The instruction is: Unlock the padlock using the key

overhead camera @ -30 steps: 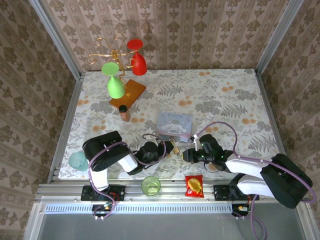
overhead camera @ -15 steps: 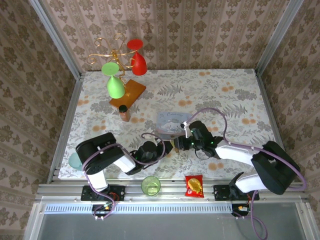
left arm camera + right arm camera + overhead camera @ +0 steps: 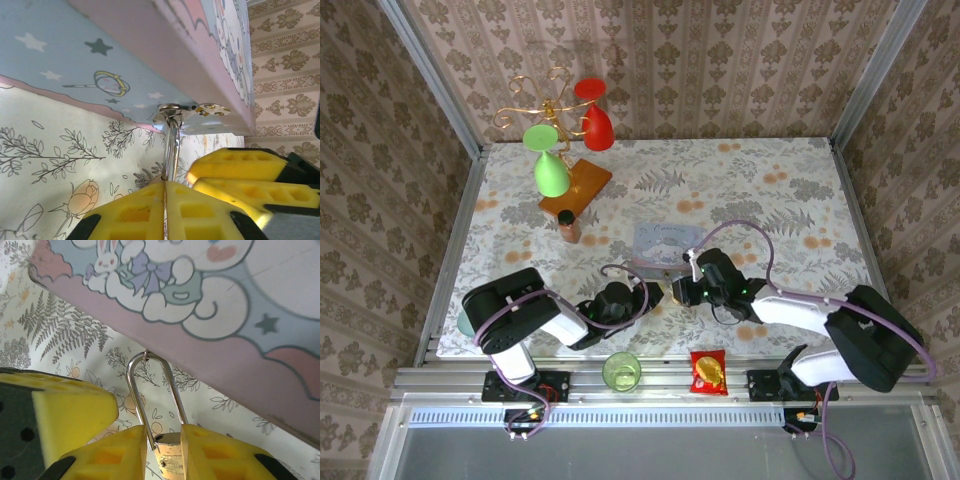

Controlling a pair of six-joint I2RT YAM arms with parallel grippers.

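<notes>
padlock (image 3: 170, 463): tiny brass body, thin silver shackle (image 3: 139, 410) hooked at pastel tin (image 3: 215, 300) edge | right gripper (image 3: 164, 444): closing around padlock body | left gripper (image 3: 165, 189): fingers pressed together

Robot test booth, mock-domestic. Damask wallpaper panels (image 3: 740, 70) in aluminium frame posts (image 3: 433, 80); floral tablecloth (image 3: 780, 190) on the bench; left arm (image 3: 535, 315) and right arm (image 3: 820, 315) bolted along a metal rail (image 3: 450, 380) at the near edge.
</notes>
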